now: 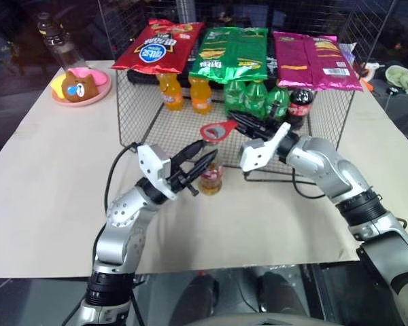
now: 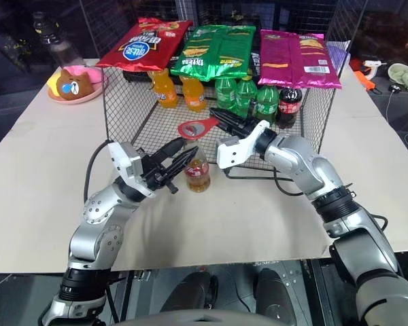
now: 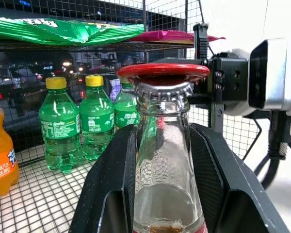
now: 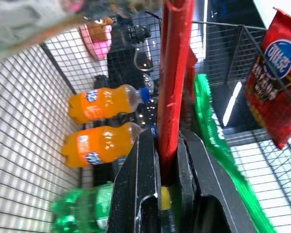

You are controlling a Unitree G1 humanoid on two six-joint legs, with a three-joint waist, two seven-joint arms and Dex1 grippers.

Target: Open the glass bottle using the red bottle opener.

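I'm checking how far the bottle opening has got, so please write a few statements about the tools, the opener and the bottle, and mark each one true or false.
1. The left tool grips the glass bottle at its neck. True.
2. The red bottle opener lies flat on the table. False: the right tool holds it by the handle, raised over the bottle.
3. The bottle's metal cap is still on. True: the left wrist view shows the opener's head right on top of it.
4. The glass bottle stands inside the wire basket. False: it stands on the table in front of the basket.
5. Snack bags lie across the basket's top. True.
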